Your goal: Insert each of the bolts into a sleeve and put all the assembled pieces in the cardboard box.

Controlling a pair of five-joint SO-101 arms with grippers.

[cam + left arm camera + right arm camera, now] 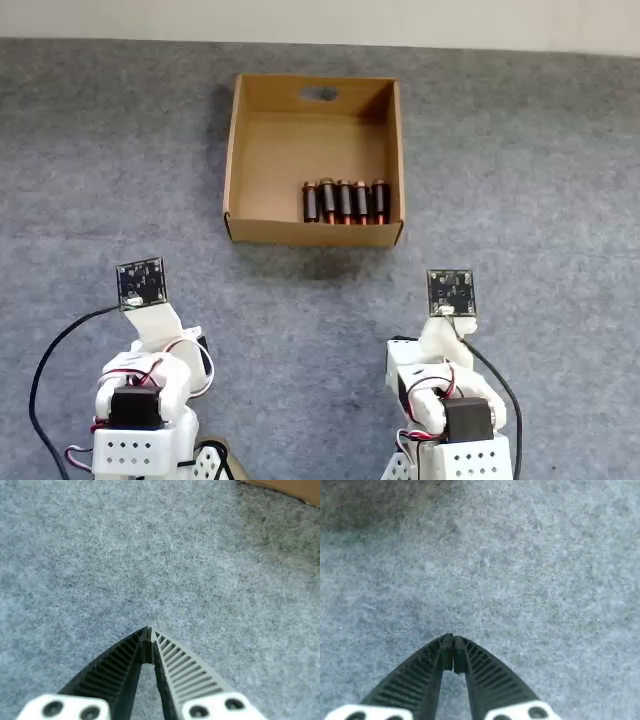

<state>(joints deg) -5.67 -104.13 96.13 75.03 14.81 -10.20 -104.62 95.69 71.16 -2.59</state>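
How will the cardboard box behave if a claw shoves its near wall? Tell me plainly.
The cardboard box looks thin-walled, probably light. Low and wide, it should slide rather than tip, though the fuzzy grey mat may drag. The round pieces inside could roll.

The left arm (140,405) and right arm (450,425) are wearing white plastic shells, with black motor blocks showing between. Each is carrying a small dark square camera board (141,282) at the wrist. Black cables (45,372) and thin red wires (150,372) are looping along them. The left hand (149,636) and right hand (453,644) are showing ribbed, tapering dark fingers (415,680) on white mounts (65,709) with screw holes.
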